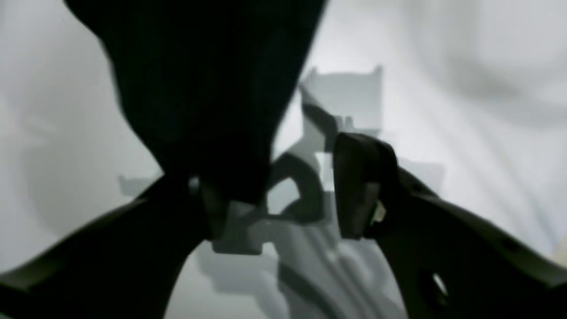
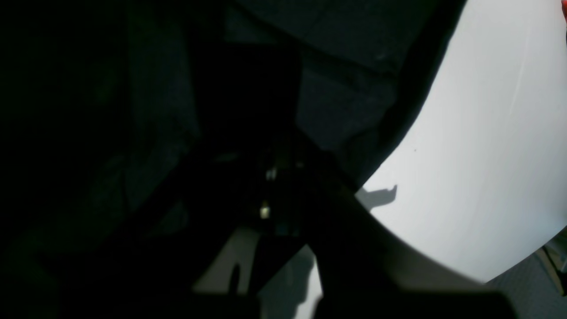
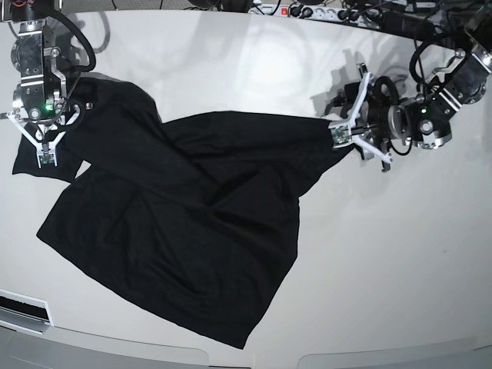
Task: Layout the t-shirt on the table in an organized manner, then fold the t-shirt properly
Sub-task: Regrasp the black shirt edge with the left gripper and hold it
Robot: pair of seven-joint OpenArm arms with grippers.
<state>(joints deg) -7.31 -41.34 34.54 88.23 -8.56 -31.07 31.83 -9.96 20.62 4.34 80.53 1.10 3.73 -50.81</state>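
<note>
The black t-shirt (image 3: pixel 184 215) lies spread and creased on the white table (image 3: pixel 400 269), one corner stretched to the right. My left gripper (image 3: pixel 354 146) is at that corner. In the left wrist view its jaws stand apart (image 1: pixel 288 208), and the black cloth (image 1: pixel 199 88) hangs against one finger (image 1: pixel 217 212) above the table (image 1: pixel 465 88). My right gripper (image 3: pixel 44 154) is on the shirt's far left part, jaws together on the cloth. The right wrist view is very dark: the gripper (image 2: pixel 270 195), cloth (image 2: pixel 345 88) and table (image 2: pixel 478 155) show there.
Power strips and cables (image 3: pixel 330 11) line the table's back edge. The curved front edge runs along the bottom, with a white part (image 3: pixel 23 307) at the lower left. In the right wrist view the table edge (image 2: pixel 509 274) is near, with floor beyond.
</note>
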